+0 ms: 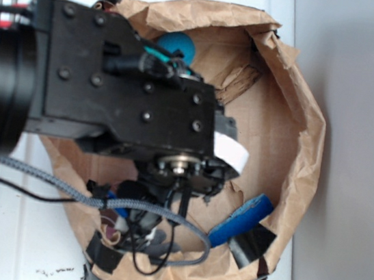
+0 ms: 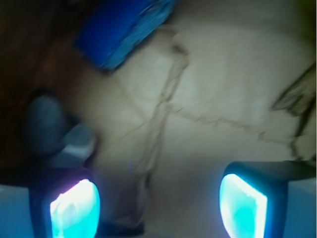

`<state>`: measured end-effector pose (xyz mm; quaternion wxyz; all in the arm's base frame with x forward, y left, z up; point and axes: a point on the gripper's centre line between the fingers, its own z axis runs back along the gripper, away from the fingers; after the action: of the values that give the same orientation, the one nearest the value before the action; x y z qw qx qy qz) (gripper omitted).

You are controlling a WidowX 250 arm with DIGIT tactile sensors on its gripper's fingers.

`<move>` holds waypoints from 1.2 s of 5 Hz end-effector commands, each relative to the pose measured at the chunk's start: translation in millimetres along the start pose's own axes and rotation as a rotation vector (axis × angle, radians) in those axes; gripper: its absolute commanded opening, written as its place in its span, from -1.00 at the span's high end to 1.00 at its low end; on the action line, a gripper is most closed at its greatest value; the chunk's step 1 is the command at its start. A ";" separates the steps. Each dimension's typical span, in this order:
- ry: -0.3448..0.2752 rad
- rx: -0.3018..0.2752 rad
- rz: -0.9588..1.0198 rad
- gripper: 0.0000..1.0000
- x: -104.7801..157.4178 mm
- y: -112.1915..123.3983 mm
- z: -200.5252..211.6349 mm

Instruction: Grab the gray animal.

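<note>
In the blurred wrist view the gray animal (image 2: 45, 124) is a rounded gray lump with a paler part, lying on the brown paper at the left, just beyond my left fingertip (image 2: 74, 210). My gripper (image 2: 158, 208) is open, with only creased paper between the glowing teal pads. In the exterior view the arm (image 1: 125, 83) hangs over the paper bag (image 1: 299, 127) and hides the fingers. A gray bit with a pinkish patch (image 1: 153, 240) shows under the cables at the bag's near-left side.
A long blue block (image 1: 242, 220) (image 2: 124, 27) lies on the paper ahead of the gripper. A teal ball (image 1: 177, 44) sits at the bag's far side, partly behind the arm. The bag's torn walls ring the space, and black tape (image 1: 252, 244) patches the rim.
</note>
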<state>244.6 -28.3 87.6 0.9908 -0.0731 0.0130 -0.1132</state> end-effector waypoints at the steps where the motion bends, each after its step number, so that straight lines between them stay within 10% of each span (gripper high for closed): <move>1: -0.006 -0.144 -0.014 -1.00 1.5 -26.0 17.8; 6: -0.053 -0.083 0.060 -1.00 4.1 -23.8 6.7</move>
<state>234.0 -53.7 85.0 0.9894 -0.1155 0.0196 -0.0855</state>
